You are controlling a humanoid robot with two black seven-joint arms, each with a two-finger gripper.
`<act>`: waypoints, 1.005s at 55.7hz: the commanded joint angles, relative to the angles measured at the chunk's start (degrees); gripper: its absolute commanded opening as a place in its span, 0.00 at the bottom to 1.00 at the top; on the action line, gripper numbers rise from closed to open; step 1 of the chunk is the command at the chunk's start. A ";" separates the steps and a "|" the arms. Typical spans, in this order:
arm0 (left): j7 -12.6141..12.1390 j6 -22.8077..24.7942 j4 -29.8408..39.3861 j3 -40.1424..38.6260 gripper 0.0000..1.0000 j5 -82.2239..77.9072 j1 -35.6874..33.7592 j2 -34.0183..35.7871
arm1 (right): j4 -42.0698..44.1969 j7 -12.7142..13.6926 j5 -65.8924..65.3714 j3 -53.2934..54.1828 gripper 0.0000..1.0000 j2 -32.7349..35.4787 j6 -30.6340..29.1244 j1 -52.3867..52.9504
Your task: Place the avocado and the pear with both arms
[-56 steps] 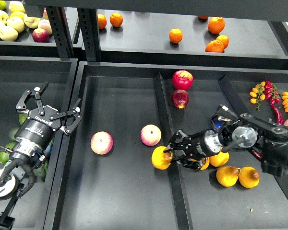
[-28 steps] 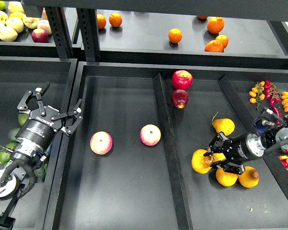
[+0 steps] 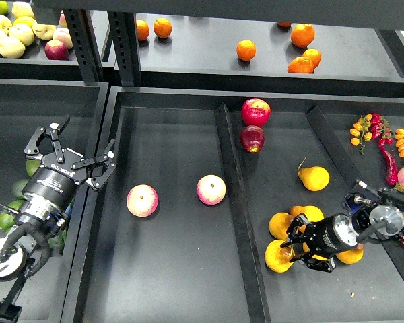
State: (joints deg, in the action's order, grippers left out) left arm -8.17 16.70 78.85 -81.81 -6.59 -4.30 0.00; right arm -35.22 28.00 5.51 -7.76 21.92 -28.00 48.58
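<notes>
- Right gripper low in the right bin, fingers wrapped round a pear; looks clamped on it, though the dark fingers blur together so the hold is a judgement.
- That pear sits at the left tip of the gripper, just beside the centre divider; arm comes in from the right, so its axis runs roughly right-to-left.
- Other pears bunched touching behind and beside the gripper; golden, smooth, plump, brownish patch on one at the right.
- Lone pear farther up the same bin, well apart, dark stem pointing up-left.
- Left gripper hovers over the left bin edge, fingers spread wide, holding nothing.
- Green fruit under and left of the left arm, mostly hidden; cannot tell which is the dark avocado. Left arm is clearly the nearer one to it.
- Middle bin: two apples, pink-yellow, round, matte, apart from each other.
- Two red apples at the top of the right bin, glossy.
- Back shelf: oranges, pebbly skin.
</notes>
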 commanded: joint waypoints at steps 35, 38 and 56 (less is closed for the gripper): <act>-0.09 0.00 0.08 0.52 1.00 0.00 0.35 0.00 | -4.06 0.00 0.99 1.25 1.00 3.03 0.00 5.39; -0.09 0.00 0.08 0.52 1.00 0.00 0.35 0.00 | -4.59 0.00 1.52 3.18 1.00 4.87 0.00 5.56; 0.00 0.00 -0.01 0.43 1.00 0.00 0.44 0.00 | -2.04 0.00 1.61 22.78 1.00 8.75 0.00 -0.05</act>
State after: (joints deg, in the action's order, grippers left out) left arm -8.19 16.70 78.92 -81.31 -6.59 -3.87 0.00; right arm -38.05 28.00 7.14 9.15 30.15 -28.00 51.60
